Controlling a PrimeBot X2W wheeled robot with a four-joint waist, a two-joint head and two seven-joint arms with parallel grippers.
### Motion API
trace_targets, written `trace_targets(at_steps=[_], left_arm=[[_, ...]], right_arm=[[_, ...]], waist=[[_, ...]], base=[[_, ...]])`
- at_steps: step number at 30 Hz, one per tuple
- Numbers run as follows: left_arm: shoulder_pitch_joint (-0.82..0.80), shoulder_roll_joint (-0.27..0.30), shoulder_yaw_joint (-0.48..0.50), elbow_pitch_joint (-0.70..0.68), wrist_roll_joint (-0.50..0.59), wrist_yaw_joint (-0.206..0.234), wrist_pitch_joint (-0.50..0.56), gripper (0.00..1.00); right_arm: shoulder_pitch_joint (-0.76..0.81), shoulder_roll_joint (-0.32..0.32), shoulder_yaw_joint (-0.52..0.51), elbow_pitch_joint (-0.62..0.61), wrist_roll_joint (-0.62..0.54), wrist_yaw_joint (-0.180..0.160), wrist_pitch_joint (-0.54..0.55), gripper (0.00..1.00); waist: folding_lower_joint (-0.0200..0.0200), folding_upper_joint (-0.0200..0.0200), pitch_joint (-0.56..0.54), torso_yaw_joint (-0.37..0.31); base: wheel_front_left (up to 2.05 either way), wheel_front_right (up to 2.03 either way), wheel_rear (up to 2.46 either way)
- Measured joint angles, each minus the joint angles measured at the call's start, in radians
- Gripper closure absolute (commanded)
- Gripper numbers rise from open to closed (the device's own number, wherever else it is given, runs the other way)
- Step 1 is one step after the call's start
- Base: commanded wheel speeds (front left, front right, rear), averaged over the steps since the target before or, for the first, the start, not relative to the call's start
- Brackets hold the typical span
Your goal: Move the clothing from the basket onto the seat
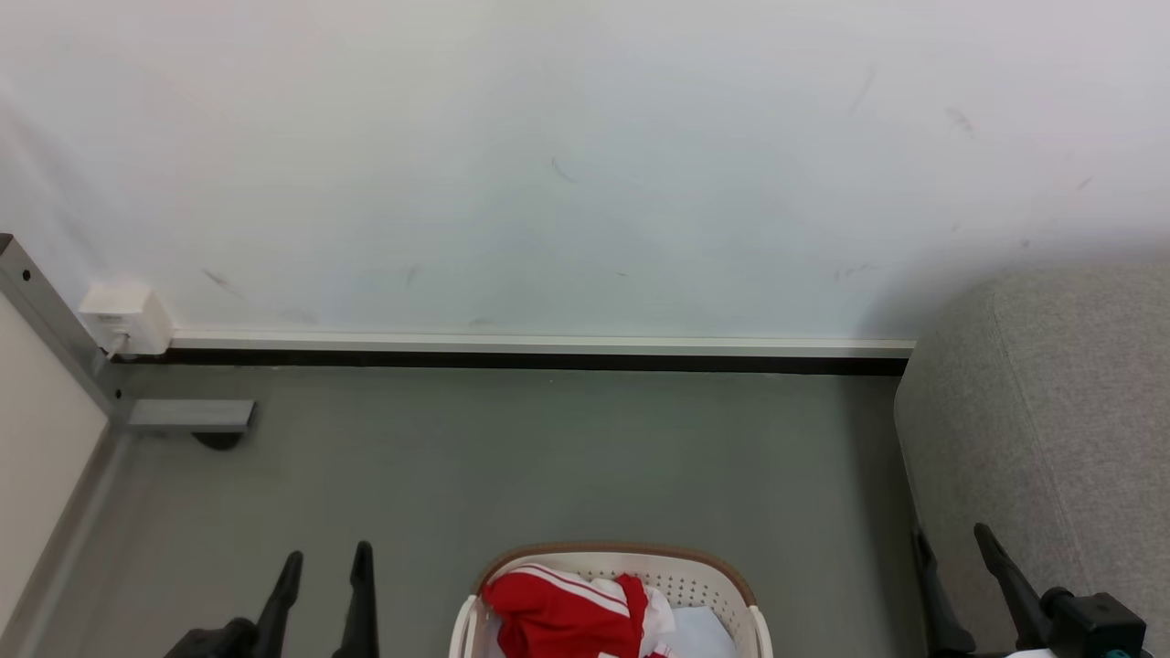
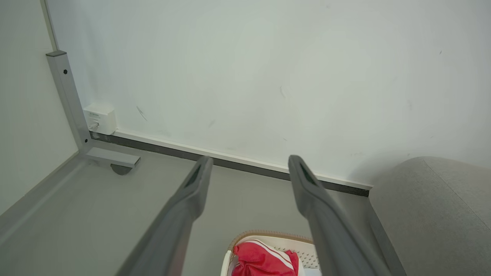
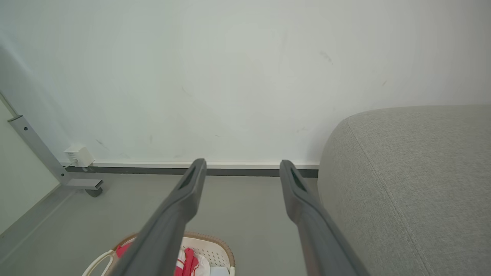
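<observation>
The red clothing [image 1: 562, 617] with white stripes lies bunched in the cream basket [image 1: 704, 578], which stands on the floor at the bottom middle of the head view. The light-grey seat [image 1: 1051, 429] rises at the right. My left gripper [image 1: 327, 555] is open, left of the basket and apart from it. My right gripper [image 1: 951, 532] is open too, in front of the seat's side. In the left wrist view the clothing [image 2: 261, 260] and basket [image 2: 291, 243] sit low between the fingers of my left gripper [image 2: 249, 163]. The right wrist view has the basket [image 3: 211, 249], seat [image 3: 414, 184] and right gripper [image 3: 242, 164].
A white wall [image 1: 585, 164] with a dark baseboard [image 1: 548, 361] closes the far side. A grey metal frame leg with a foot [image 1: 187, 416] and a small white box [image 1: 123, 318] stand at the left. Grey floor [image 1: 548, 457] lies between basket and wall.
</observation>
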Motion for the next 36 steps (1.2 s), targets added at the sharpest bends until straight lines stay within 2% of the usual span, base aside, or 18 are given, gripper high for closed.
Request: trace_targets(at_steps=[14, 28, 36], left_arm=[[0.015, -0.011, 0.026, 0.000, 0.109, -0.011, -0.026, 0.00], [0.022, -0.023, 0.029, -0.002, 0.220, -0.012, -0.055, 0.00], [0.030, -0.028, 0.031, 0.008, 0.241, -0.014, -0.062, 0.00]], right_arm=[[0.006, -0.002, 0.006, 0.011, -0.035, 0.001, -0.029, 0.00], [0.006, -0.007, 0.015, 0.020, -0.135, 0.001, -0.054, 0.00], [0.005, -0.005, 0.017, 0.030, -0.147, 0.001, -0.063, 0.00]], waist=[[0.0000, 0.0000, 0.003, 0.002], [0.0000, 0.0000, 0.008, 0.000], [0.0000, 0.0000, 0.010, -0.003]], base=[[0.00, 0.00, 0.00], [0.00, 0.00, 0.00], [0.00, 0.00, 0.00]])
